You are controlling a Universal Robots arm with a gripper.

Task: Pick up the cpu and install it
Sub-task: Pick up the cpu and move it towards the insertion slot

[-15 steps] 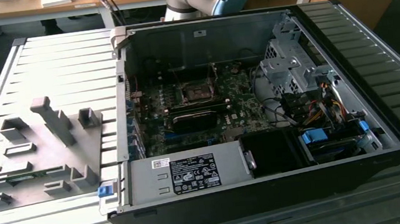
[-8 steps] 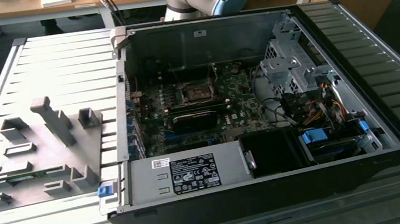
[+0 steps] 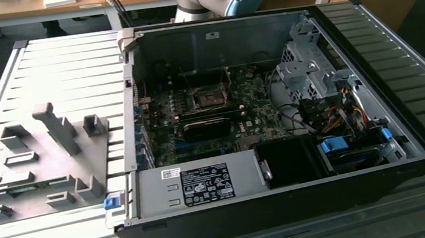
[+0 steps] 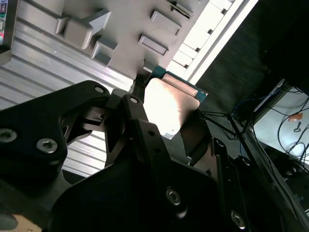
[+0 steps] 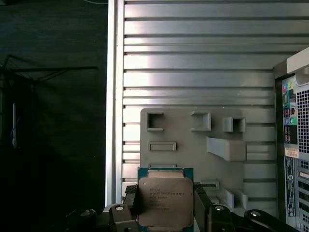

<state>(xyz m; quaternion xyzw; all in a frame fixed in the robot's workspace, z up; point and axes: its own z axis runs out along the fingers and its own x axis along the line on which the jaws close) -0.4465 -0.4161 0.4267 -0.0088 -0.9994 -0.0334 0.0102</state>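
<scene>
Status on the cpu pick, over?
Copy: end effector shut on cpu. Held over grey fixture, beside computer case. Nothing in the way seen.

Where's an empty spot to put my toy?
In the exterior view, the ribbed table is bare beyond the grey fixture, beside the computer case, and along the near edge. The fixture's blocks and the case's inside are crowded.

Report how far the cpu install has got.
Done: the pickup. The cpu is clear of the grey fixture, as both wrist views show. In hand: the gripper is shut on the cpu by its edges. Left: in the exterior view the motherboard socket is dark, with no silver chip in it, so seating is not yet done.
</scene>
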